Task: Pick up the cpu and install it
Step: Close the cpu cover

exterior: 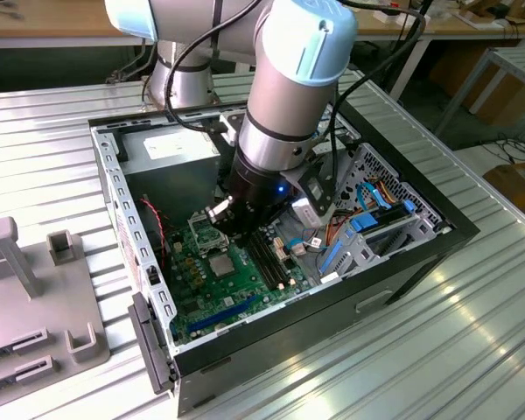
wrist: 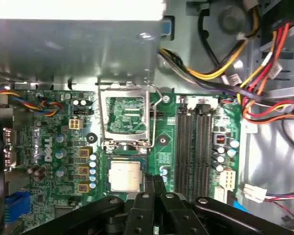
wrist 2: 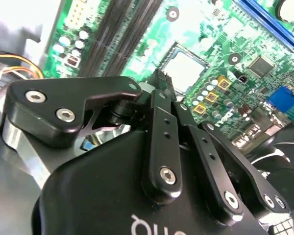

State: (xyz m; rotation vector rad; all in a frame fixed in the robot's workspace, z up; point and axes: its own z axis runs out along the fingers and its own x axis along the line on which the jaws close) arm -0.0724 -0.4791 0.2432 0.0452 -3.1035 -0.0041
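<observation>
Nearest me, on the exterior view's left, a grey fixture plate (exterior: 26, 350) rests on the ribbed table (exterior: 437, 350). Just left of the exterior view's centre, inside the open computer case (exterior: 332, 324), the cpu (wrist: 125, 175) lies flat on the green motherboard (exterior: 210, 306). The gripper (wrist: 154, 178) hovers just beside it, fingers pinched together on nothing.

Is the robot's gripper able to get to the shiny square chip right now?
Probably yes. The cpu lies uncovered, since the metal frame is swung open away from it, and the gripper hovers beside it. Its jaws are shut, so they would likely need to open first.
</observation>
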